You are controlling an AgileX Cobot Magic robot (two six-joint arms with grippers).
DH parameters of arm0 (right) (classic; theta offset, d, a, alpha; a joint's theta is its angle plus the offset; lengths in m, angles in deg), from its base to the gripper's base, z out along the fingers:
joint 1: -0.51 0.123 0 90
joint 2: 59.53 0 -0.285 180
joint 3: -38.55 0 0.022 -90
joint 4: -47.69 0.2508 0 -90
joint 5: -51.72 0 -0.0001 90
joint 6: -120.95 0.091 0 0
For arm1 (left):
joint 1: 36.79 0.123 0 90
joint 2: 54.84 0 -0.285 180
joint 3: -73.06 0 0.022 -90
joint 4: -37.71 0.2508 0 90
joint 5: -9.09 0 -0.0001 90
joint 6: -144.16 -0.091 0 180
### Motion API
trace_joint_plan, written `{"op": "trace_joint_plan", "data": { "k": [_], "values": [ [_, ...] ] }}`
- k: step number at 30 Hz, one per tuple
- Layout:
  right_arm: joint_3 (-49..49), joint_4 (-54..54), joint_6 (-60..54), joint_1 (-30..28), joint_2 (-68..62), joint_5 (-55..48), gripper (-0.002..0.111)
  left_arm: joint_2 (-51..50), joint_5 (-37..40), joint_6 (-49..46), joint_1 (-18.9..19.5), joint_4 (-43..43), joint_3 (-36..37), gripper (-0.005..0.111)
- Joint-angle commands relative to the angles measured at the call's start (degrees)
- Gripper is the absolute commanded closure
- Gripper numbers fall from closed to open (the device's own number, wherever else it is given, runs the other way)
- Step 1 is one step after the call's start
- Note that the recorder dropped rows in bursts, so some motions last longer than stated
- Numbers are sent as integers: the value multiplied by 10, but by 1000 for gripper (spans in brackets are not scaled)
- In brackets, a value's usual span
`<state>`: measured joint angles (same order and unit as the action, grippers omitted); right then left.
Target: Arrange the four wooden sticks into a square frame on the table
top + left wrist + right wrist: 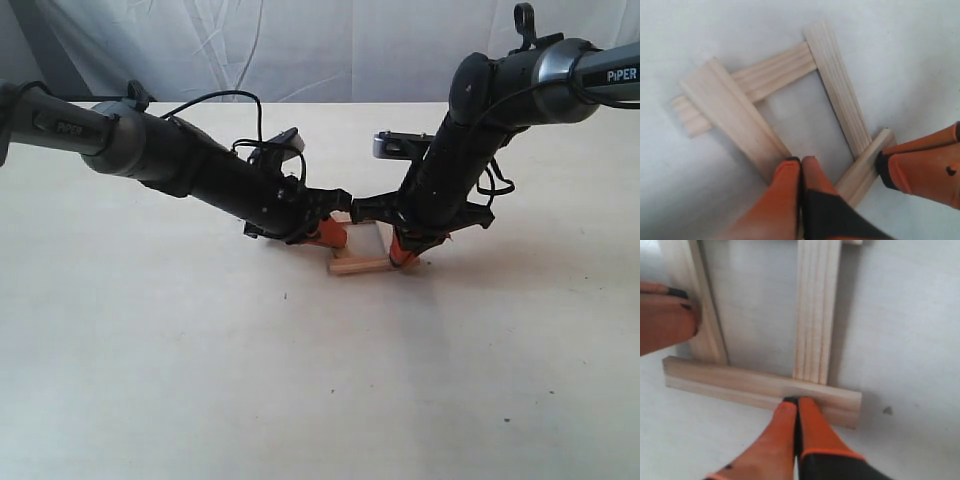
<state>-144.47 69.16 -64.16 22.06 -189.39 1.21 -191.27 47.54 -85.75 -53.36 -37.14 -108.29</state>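
The four wooden sticks (837,85) lie flat on the tabletop (200,380) as a closed square frame (358,266). In the exterior view it sits mid-table, between the two arms. The corners overlap, and several stick ends project past the outline.

Left pincer (801,162): the jaws are pressed together with nothing between them. The tips are down at a broad smooth stick (735,115), close to its end at one corner of the frame. Whether they bear on its inner or outer edge cannot be told. At its far end this stick lies across a grooved stick (775,75), which juts out beyond it.

Right pincer (797,402): the jaws are likewise fully closed and empty. The tips touch the outer edge of the front stick (760,387) — the one nearest the exterior camera — just where the end of another grooved stick (817,310) meets it.

The two pincers work at neighbouring corners along the front stick, near each other but apart. Each shows in the other's wrist view.
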Motion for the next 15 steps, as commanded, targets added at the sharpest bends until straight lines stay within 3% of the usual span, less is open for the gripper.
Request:
{"op": "trace_joint_plan", "data": {
  "k": [1, 15],
  "values": [
    [5, -1, 0, 1, -12, 14, 109, 0, 1, -2, 9, 21, -2, 107],
    [5, -1, 0, 1, -11, 13, 109, 1, 34, -2, 24, 64, -2, 107]
  ]
}}
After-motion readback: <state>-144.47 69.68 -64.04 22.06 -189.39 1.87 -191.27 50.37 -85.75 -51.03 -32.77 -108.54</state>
